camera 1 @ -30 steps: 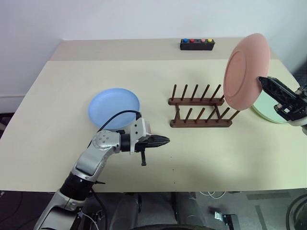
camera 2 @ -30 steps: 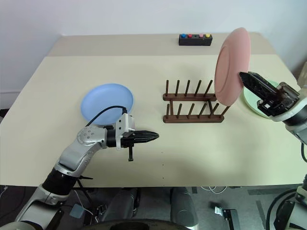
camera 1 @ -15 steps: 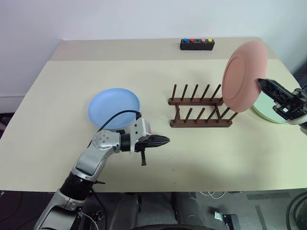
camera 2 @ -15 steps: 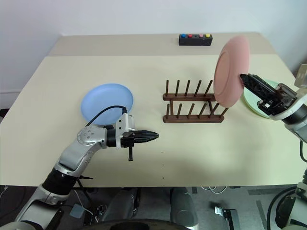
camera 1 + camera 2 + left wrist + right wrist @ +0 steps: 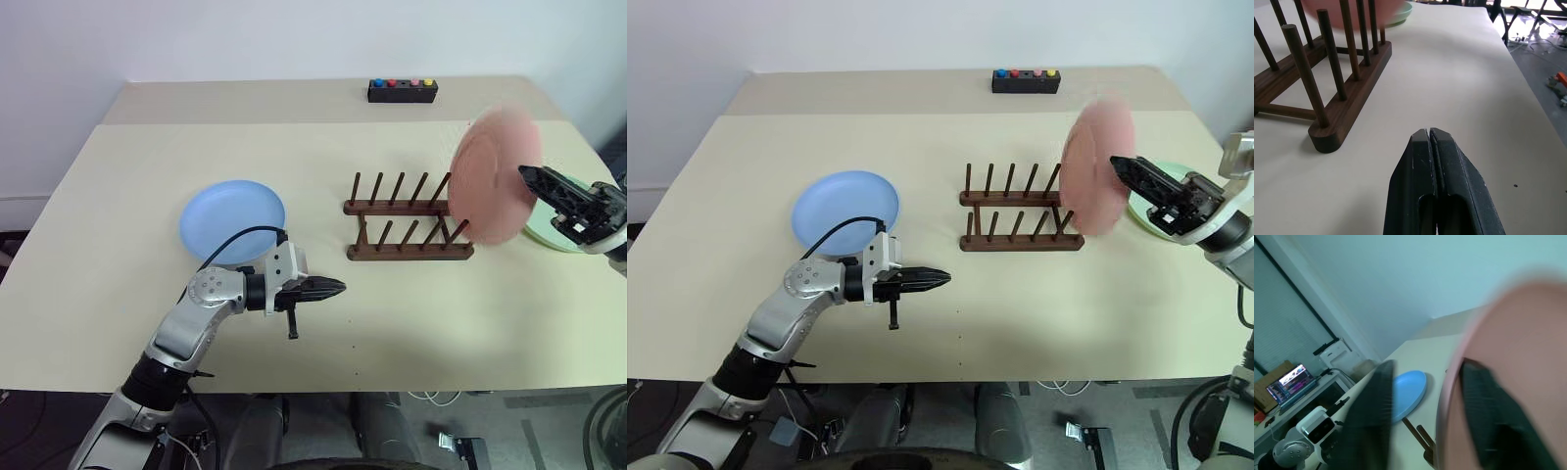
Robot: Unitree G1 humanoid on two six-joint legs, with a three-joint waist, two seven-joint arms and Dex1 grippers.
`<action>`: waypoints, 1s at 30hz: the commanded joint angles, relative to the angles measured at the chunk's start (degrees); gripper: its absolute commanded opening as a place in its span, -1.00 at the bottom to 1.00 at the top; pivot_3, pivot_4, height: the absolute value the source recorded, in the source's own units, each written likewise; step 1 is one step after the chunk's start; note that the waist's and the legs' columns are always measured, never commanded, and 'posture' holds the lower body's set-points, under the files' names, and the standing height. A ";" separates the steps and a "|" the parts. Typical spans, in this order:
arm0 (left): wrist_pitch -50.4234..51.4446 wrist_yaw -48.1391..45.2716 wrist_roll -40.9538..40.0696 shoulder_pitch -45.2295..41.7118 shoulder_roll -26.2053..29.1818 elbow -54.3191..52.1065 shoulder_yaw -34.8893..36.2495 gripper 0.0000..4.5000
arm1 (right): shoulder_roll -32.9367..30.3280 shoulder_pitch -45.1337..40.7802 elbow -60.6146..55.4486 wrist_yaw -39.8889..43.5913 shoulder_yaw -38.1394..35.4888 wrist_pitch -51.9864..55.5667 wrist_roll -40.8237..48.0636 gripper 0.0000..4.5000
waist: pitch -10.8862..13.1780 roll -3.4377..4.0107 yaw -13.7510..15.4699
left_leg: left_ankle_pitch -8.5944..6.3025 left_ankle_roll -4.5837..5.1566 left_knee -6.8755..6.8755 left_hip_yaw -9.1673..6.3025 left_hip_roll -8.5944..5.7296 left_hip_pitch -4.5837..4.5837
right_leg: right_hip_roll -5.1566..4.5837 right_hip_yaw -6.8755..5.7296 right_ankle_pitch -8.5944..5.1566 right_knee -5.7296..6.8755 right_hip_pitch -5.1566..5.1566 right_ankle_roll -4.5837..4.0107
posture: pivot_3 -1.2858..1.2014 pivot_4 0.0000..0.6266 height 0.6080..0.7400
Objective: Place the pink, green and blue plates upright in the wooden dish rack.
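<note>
The pink plate stands upright and blurred with motion over the right end of the wooden dish rack, its lower edge down among the last pegs. My right gripper is just to its right, open; in the right wrist view the fingers stand apart with the plate's rim loose between them. The green plate lies flat behind that gripper. The blue plate lies flat left of the rack. My left gripper hovers shut and empty in front of the rack's left end.
A small black box with coloured buttons sits at the table's far edge. The table's right edge runs close to the green plate. Bare tabletop stretches in front of the rack.
The right gripper's fingers have spread apart. The pink plate has sunk towards the rack's right end and is now blurred. The left arm has not moved.
</note>
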 commanded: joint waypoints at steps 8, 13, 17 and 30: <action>0.66 0.88 -0.62 0.04 0.46 -3.13 0.71 -1.00 | -1.92 3.95 -2.57 -3.06 -8.23 -5.63 -3.17 0.33 | 0.00 0.00 0.10 | 0.00 0.00 0.01 0.00 -0.01 0.00 | 0.00 0.00 0.00 0.00 0.01 0.01 | 0.03 -0.52 1.00; 1.19 0.97 -0.80 -0.02 0.43 -3.39 0.73 -1.00 | -4.17 8.05 -2.71 -4.15 -14.29 -8.02 -5.43 0.33 | -0.03 0.05 0.05 | 0.00 0.00 0.01 0.00 -0.01 0.00 | 0.00 0.00 0.00 0.02 0.01 0.00 | 0.03 -0.52 1.00; 0.75 0.52 -0.61 -0.47 0.12 -2.38 0.48 -1.00 | -6.13 12.28 1.17 -4.48 -14.84 -11.84 -11.93 0.57 | -0.03 0.05 0.03 | 0.00 0.00 0.02 0.01 -0.01 0.01 | 0.00 0.00 0.00 0.02 0.02 0.01 | 0.03 -0.52 1.00; -0.01 -0.68 -0.34 -1.13 -0.46 -1.14 0.32 -1.00 | -9.80 8.88 23.35 -12.72 18.00 -55.01 -58.30 0.99 | -0.08 0.34 -1.46 | 0.01 -0.01 0.03 0.16 -0.01 0.13 | 0.00 0.09 0.00 0.04 0.06 0.01 | 0.03 -0.52 1.00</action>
